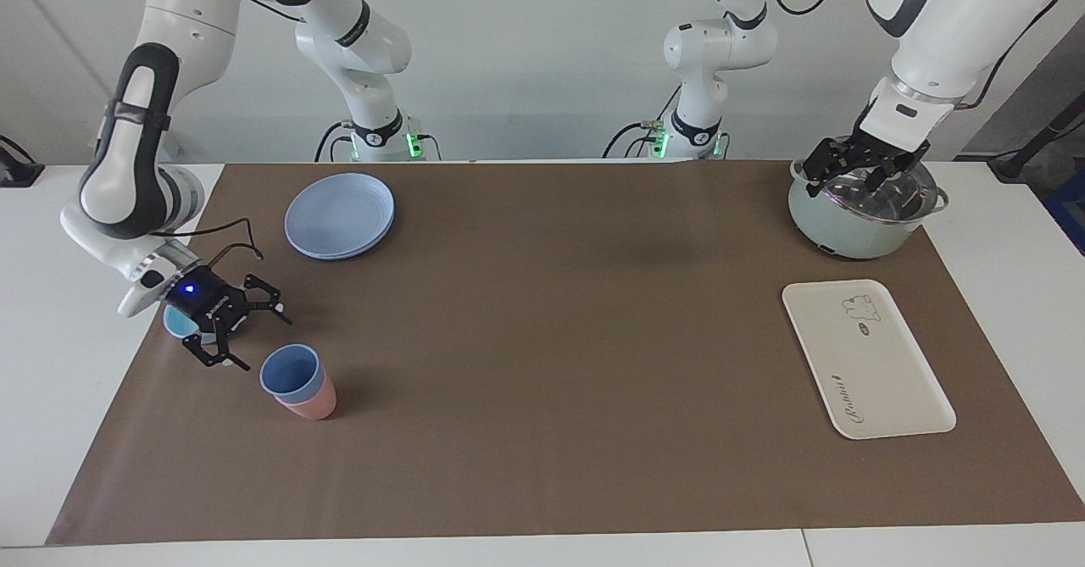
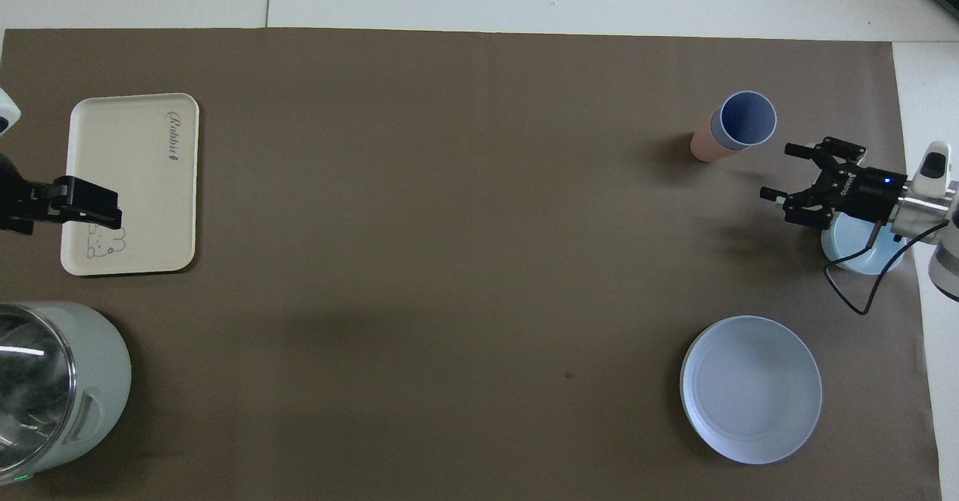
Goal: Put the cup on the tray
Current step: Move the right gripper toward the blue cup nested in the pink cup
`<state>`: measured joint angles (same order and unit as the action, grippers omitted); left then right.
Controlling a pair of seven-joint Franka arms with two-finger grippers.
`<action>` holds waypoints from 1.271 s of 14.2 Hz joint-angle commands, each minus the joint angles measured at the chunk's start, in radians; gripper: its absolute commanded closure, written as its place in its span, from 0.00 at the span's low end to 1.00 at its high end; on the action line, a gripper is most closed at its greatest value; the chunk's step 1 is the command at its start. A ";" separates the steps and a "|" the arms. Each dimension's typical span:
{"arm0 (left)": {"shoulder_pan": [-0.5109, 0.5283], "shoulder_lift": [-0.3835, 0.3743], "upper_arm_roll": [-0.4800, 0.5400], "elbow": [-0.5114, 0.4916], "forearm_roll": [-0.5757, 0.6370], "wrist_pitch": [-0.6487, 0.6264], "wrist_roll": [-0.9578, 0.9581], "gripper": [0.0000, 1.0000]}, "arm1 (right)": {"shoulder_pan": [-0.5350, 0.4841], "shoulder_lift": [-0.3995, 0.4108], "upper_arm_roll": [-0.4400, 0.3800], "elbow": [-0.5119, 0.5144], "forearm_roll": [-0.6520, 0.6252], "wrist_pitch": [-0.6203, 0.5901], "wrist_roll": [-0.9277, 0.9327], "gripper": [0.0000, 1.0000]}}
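Note:
The periwinkle-blue cup [image 1: 291, 374] [image 2: 744, 120] sits nested in a pink cup [image 1: 312, 403] [image 2: 706, 144] on the brown mat, toward the right arm's end of the table. My right gripper [image 1: 263, 342] [image 2: 779, 171] is open and empty, low beside the cups, its fingers pointing at them without touching. The cream-white tray [image 1: 865, 364] [image 2: 131, 149] with a bear drawing lies empty toward the left arm's end. My left gripper [image 1: 865, 175] hangs open and empty over the tray; in the overhead view only part of it [image 2: 82, 207] shows.
A light-blue bowl [image 1: 175, 322] [image 2: 854, 250] sits under the right gripper's wrist. A round blue plate [image 1: 339, 215] [image 2: 751, 389] lies nearer to the robots. A pale green pot with a glass lid [image 1: 865, 228] [image 2: 52, 389] stands nearer to the robots than the tray.

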<state>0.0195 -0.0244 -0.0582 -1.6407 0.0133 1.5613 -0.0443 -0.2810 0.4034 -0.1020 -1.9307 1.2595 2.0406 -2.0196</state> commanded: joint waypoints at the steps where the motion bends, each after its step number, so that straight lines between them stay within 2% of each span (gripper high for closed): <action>1: 0.005 -0.025 -0.002 -0.030 0.002 0.017 0.014 0.00 | -0.015 0.038 0.008 0.044 0.064 -0.020 -0.046 0.00; 6: 0.004 -0.025 -0.002 -0.030 0.002 0.016 0.014 0.00 | 0.017 0.057 0.013 0.088 0.113 0.012 -0.044 0.00; 18: -0.001 -0.025 -0.002 -0.031 0.002 0.017 0.011 0.00 | 0.065 0.087 0.018 0.096 0.193 0.078 -0.025 0.00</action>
<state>0.0193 -0.0244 -0.0599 -1.6408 0.0133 1.5614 -0.0435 -0.2133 0.4721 -0.0893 -1.8552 1.4269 2.1045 -2.0489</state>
